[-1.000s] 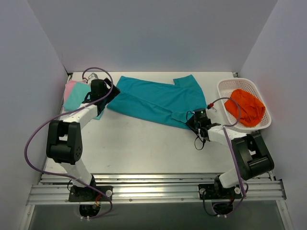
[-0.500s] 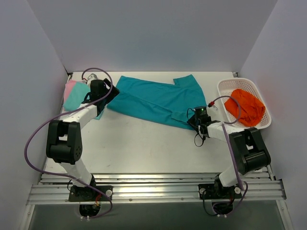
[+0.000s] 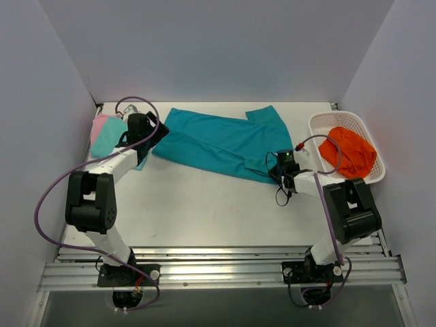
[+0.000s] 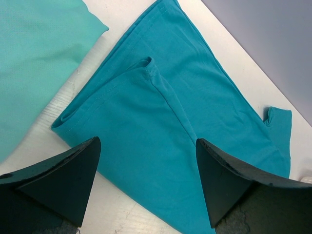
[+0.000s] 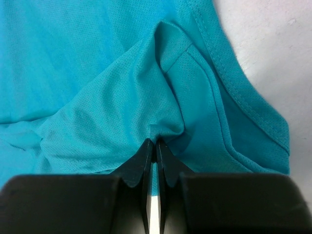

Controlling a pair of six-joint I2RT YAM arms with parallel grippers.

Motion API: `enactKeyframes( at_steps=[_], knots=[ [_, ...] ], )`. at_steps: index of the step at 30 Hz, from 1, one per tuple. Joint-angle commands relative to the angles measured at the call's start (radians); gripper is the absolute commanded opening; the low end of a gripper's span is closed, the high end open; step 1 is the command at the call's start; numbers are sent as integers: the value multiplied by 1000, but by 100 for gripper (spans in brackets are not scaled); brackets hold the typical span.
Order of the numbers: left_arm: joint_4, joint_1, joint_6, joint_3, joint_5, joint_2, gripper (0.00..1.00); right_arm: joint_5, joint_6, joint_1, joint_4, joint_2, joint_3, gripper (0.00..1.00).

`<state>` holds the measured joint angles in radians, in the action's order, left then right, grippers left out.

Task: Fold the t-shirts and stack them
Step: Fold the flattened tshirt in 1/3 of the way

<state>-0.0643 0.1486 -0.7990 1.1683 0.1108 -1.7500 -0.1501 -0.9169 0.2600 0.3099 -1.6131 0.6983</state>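
The deep teal t-shirt (image 3: 218, 142) lies spread across the back middle of the table. My right gripper (image 3: 278, 170) is shut on a pinched fold of the teal shirt (image 5: 122, 97) at its near right edge (image 5: 154, 141). My left gripper (image 3: 155, 133) is open, its jaws wide apart over the shirt's left end (image 4: 146, 146), with the folded corner between them. The paler aqua-mint t-shirt (image 3: 109, 139) lies folded at the far left on top of the pink t-shirt (image 3: 99, 124); it also shows in the left wrist view (image 4: 34, 53).
A white lattice basket (image 3: 320, 126) at the back right holds an orange cloth (image 3: 349, 151). Grey walls close in the table on three sides. Purple cables loop from both arms.
My right arm has swung its elbow in toward the shirt, and the gripper has shifted slightly along the shirt's edge. The left arm has not moved.
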Motion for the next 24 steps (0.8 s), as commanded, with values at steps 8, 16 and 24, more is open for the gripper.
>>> enactKeyframes(
  at_steps=[8,16,24],
  knots=[
    [-48,-6,23,4,0,17,88,-26,24,-19,-87,53,150,0],
    [-54,-7,23,8,-5,6,88,-100,33,-25,-118,-108,317,0],
    [-65,-7,23,13,-14,-16,88,-161,0,-42,-184,-362,558,4]
  ],
)
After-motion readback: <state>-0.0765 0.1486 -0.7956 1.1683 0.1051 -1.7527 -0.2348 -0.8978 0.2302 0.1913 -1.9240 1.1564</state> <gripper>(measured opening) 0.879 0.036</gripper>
